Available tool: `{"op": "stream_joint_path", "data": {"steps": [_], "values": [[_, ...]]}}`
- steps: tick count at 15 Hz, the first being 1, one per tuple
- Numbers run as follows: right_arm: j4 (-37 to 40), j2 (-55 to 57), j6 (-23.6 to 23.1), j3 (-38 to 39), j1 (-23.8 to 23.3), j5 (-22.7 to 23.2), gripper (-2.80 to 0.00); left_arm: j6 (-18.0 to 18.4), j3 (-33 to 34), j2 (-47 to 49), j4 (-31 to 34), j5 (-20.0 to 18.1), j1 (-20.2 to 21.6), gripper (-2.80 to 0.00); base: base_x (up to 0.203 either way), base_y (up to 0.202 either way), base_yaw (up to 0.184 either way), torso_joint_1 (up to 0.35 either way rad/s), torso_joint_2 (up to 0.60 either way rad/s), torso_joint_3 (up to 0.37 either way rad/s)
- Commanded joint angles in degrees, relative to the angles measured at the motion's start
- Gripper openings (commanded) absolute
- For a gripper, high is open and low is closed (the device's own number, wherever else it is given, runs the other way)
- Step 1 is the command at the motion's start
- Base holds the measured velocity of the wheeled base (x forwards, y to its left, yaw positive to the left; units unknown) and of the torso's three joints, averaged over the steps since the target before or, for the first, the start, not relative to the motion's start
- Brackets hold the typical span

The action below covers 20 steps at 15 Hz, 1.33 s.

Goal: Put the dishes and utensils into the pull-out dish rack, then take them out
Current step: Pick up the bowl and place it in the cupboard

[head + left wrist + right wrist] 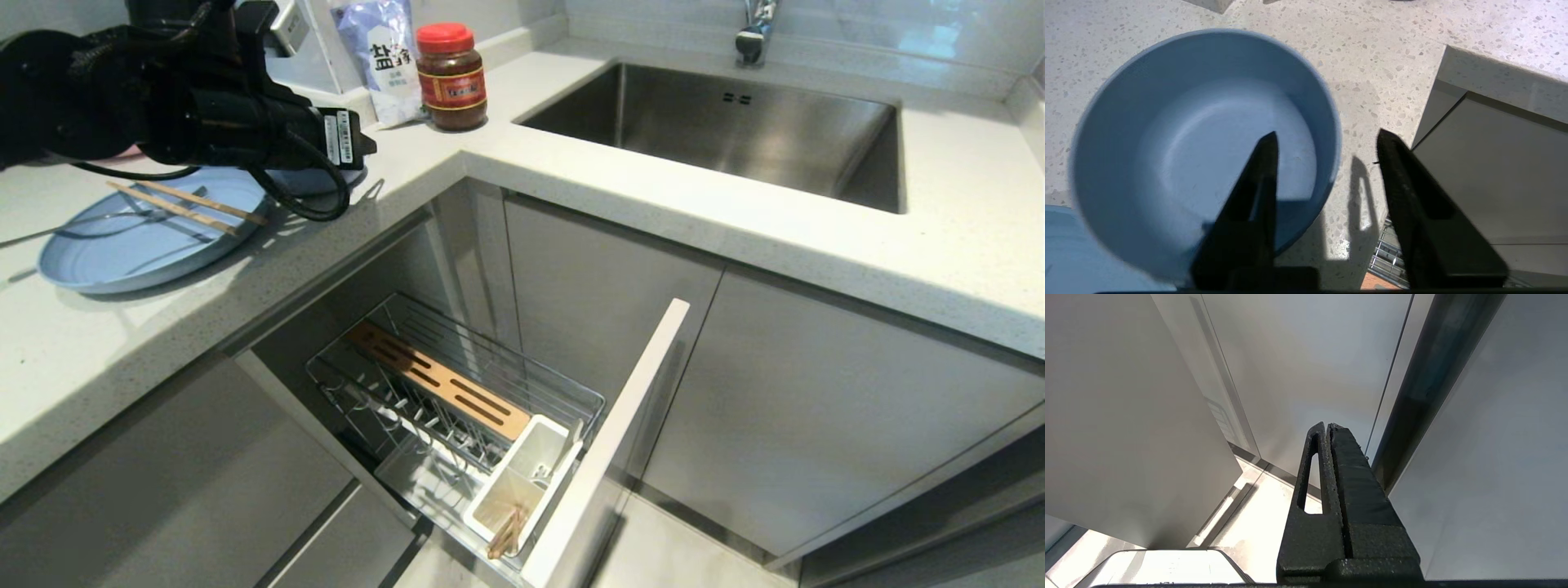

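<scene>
My left gripper (1327, 134) hangs over the counter at the small pale blue bowl (1200, 143). It is open: one finger sits inside the bowl, the other outside over the counter, with the bowl's wall between them. In the head view the arm hides most of the bowl (306, 181). Beside it lies the pale blue plate (122, 261), with the wooden chopsticks (188, 208) and the silver fork (90, 222) on it. The pull-out dish rack (571, 394) stands drawn out below the counter. My right gripper (1327, 425) is shut and parked low beside cabinet fronts.
The rack's white caddy (531, 465) holds some brown sticks (506, 531), and its white front panel (612, 441) juts into the aisle. A red-lidded jar (451, 77) and a salt bag (380, 57) stand at the counter's back. The steel sink (735, 122) lies to the right.
</scene>
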State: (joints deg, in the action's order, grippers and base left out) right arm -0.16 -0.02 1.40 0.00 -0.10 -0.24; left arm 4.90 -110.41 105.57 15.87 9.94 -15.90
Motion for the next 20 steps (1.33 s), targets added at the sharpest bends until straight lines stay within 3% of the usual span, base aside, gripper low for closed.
{"op": "stream_joint_path", "data": {"steps": [1, 9, 12, 16, 18, 20], "values": [[-0.02, -0.23, 0.0, 0.09, 0.01, -0.02, -2.8, 0.02, 0.02, -0.19, 0.21, 0.08, -0.01, -2.8, 0.0, 0.0, 0.0, 0.0, 0.0, 0.0], [-0.02, -0.2, 0.0, 0.09, 0.01, -0.02, -2.8, -0.4, 0.1, -1.78, 0.84, -0.17, -0.18, -2.8, 0.0, 0.0, 0.0, 0.0, 0.0, 0.0], [-0.02, -0.24, 0.0, 0.09, 0.01, -0.02, -2.8, -1.18, 0.3, -4.58, 3.99, -0.19, -0.08, -2.8, 0.0, 0.0, 0.0, 0.0, 0.0, 0.0], [-0.02, -0.24, 0.0, 0.09, 0.01, -0.02, -2.8, -8.47, 0.45, -7.9, 2.55, -2.43, -0.62, -2.8, 0.0, 0.0, 0.0, 0.0, 0.0, 0.0], [-0.02, -0.21, 0.0, 0.09, 0.01, -0.02, -2.8, -14.27, 0.46, -9.92, -0.52, -5.3, -1.52, -2.8, 0.0, 0.0, 0.0, 0.0, 0.0, 0.0], [-0.02, -0.24, 0.0, 0.09, 0.01, -0.02, -2.8, -20.58, 0.46, -11.6, -5.06, -5.7, -2.87, -2.8, 0.0, 0.0, 0.0, 0.0, 0.0, 0.0]]}}
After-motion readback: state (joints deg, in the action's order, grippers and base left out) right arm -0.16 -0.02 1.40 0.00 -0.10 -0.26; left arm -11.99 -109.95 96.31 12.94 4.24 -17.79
